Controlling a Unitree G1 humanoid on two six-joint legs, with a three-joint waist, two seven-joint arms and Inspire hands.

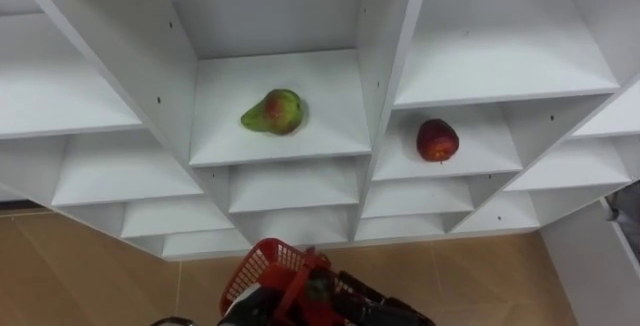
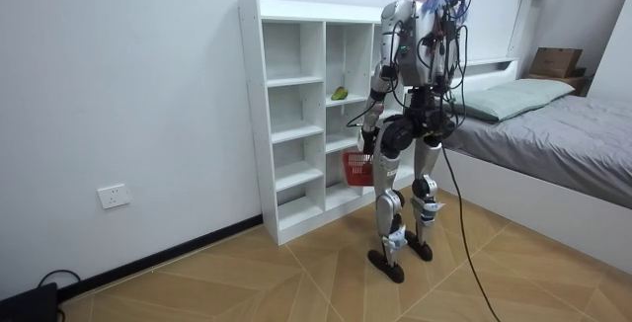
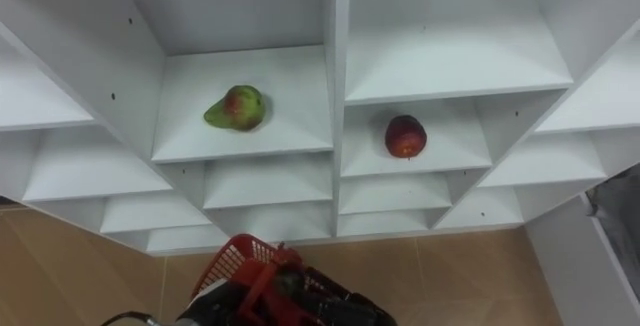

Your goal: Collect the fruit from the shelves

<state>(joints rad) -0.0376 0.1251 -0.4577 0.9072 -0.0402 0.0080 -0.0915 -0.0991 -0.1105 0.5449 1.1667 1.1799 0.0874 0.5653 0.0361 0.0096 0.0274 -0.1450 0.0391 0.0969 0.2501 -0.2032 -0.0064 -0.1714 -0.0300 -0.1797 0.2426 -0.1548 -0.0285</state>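
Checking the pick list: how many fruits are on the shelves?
2. A green-red pear in the closet's middle column; a red apple in the column to its right. Any fruit inside the red basket below would be hidden.

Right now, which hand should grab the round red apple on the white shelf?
Probably the right. The left hand is curled on the red plastic basket, and the round red apple lies right of the white divider.

No legible text, labels, numbers or signs in any view
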